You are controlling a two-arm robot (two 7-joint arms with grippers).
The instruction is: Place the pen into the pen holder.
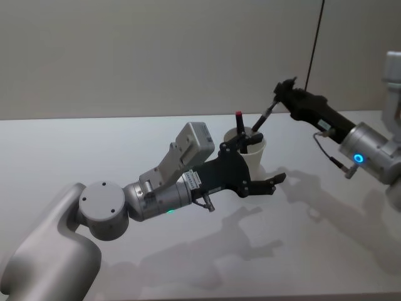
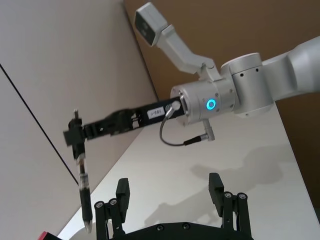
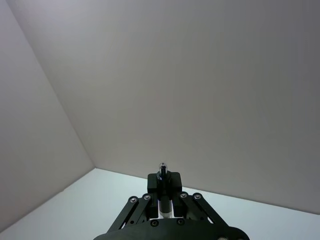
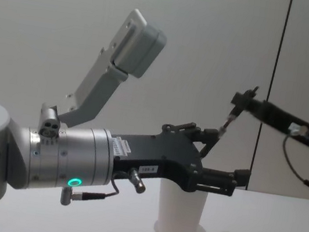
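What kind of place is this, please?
Probably a robot test room: a plain white table against bare walls, with just a paper cup with a red-topped pen in it, another pen held by the right gripper, and the left gripper.

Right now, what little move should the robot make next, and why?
Probably lower the right gripper a little, then open it. It is shut on the pen, whose tip slants down over the cup. The left gripper hangs open beside the cup, idle.

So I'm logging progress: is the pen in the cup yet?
Partly: the right gripper holds the pen tilted, its lower tip inside the pen holder rim, unreleased.
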